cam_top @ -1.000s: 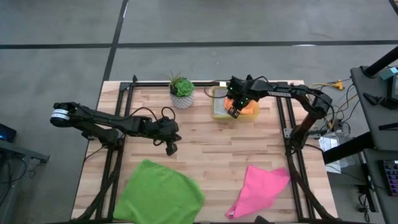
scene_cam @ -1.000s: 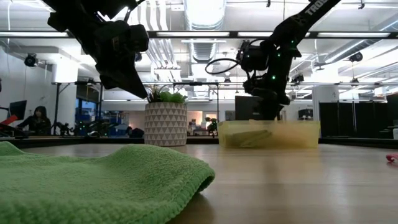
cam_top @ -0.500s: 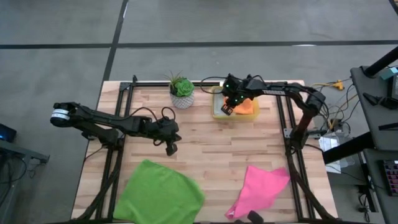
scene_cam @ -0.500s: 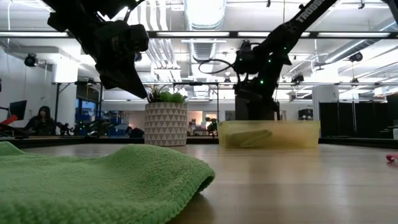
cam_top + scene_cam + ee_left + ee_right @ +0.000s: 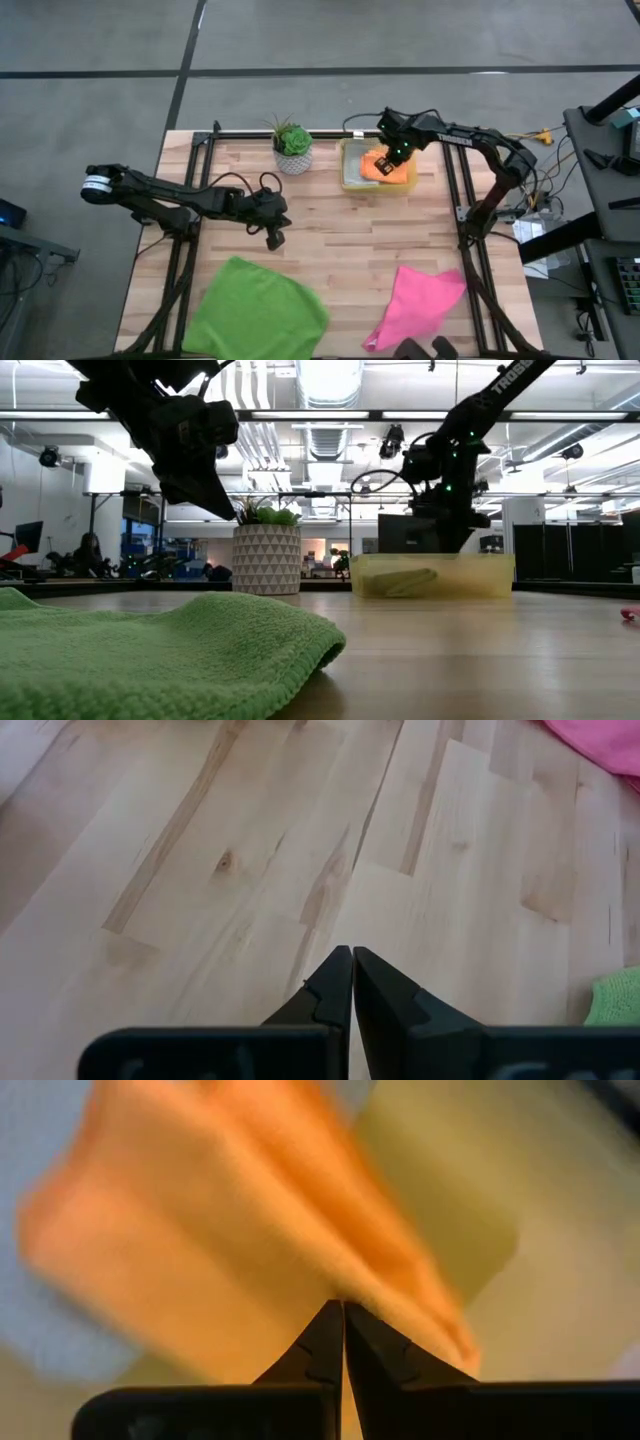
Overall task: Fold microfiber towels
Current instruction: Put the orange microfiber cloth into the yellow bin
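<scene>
Microfiber towels, the task's things. The orange towel (image 5: 383, 166) lies bunched in the translucent yellow bin (image 5: 349, 176) at the far side of the counter (image 5: 330, 225); a paler cloth may lie under it, but this cannot be told. The green towel (image 5: 256, 310), the largest, is spread nearly flat at the near left, with one soft rolled edge raised toward the low camera. The pink towel (image 5: 420, 304) lies at the near right, drawn out on the diagonal with one corner folded over. All three look light, limp and napped: such cloth should drape and sag from any single hold, cling a little to the wood, and resist slipping once pinched. A corner or a free hem is judged the best place to take hold; the middle of a sheet would only bunch.

Right tool (image 5: 391, 158): hangs over the bin with fingers closed, tips just above or at the orange folds; the right wrist view shows no cloth caught between them, so it appears empty.

Left tool (image 5: 275, 240): closed and empty, held above bare counter mid-left, well apart from the green towel.

A potted plant (image 5: 292, 146) stands just beside the bin. No towel is yet folded.
</scene>
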`<state>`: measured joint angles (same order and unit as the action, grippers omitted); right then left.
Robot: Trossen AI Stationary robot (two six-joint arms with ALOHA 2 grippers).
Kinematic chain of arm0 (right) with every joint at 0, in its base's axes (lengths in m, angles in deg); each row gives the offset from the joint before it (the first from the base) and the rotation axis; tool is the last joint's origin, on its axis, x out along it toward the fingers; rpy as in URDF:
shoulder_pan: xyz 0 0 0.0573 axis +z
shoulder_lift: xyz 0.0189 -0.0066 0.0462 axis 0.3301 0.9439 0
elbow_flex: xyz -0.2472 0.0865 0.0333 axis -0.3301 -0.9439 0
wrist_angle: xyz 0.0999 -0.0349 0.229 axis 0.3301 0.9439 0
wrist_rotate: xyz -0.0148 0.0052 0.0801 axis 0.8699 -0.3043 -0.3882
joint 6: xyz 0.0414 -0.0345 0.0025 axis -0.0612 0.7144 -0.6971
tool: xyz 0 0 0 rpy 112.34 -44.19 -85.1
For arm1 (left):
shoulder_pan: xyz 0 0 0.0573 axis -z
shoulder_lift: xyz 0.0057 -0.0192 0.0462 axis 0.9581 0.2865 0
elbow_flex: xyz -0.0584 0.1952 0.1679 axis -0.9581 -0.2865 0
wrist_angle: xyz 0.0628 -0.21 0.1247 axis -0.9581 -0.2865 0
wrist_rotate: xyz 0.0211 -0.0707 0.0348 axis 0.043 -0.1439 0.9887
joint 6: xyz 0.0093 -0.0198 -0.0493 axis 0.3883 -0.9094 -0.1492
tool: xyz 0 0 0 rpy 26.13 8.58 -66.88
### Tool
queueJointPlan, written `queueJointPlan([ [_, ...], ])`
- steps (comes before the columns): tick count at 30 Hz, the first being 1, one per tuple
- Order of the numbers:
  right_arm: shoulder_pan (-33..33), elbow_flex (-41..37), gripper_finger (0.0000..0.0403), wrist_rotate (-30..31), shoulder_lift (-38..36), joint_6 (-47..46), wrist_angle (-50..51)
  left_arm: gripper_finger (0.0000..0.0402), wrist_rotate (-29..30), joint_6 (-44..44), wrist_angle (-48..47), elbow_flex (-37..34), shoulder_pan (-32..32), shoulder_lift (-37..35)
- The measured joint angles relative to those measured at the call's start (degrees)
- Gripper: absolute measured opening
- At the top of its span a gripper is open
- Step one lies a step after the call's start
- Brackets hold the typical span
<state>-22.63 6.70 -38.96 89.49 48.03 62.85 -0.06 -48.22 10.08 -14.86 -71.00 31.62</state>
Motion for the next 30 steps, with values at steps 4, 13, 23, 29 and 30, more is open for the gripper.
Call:
queueJointPlan([
  [4, -1.5, -0.27, 0.0008, -0.11, 0.85, -0.69, -4.81, 0.0, 0.03, -0.01, 0.02, 0.0, 0.0, 0.0],
  [13, -1.52, 2.59, 0.0008, -1.9, 0.2, -1.12, 1.15, 0.0, 0.1, -0.01, 0.0, 0.0, 0.0, 0.0],
  [23, 2.89, 0.6, 0.0008, -10.25, 1.82, -5.64, 6.19, 0.0, 1.41, -0.03, 0.02, -0.02, -0.02, 0.01],
  [29, 4.66, 0.4, 0.0008, -12.5, 5.3, -8.43, 6.1, 0.0, 1.47, -0.42, 0.02, -0.02, -0.02, 0.02],
  [30, 4.69, 0.37, 0.0008, -12.53, 6.0, -8.82, 6.06, 0.0, 1.47, -0.48, 0.02, -0.02, -0.02, 0.02],
])
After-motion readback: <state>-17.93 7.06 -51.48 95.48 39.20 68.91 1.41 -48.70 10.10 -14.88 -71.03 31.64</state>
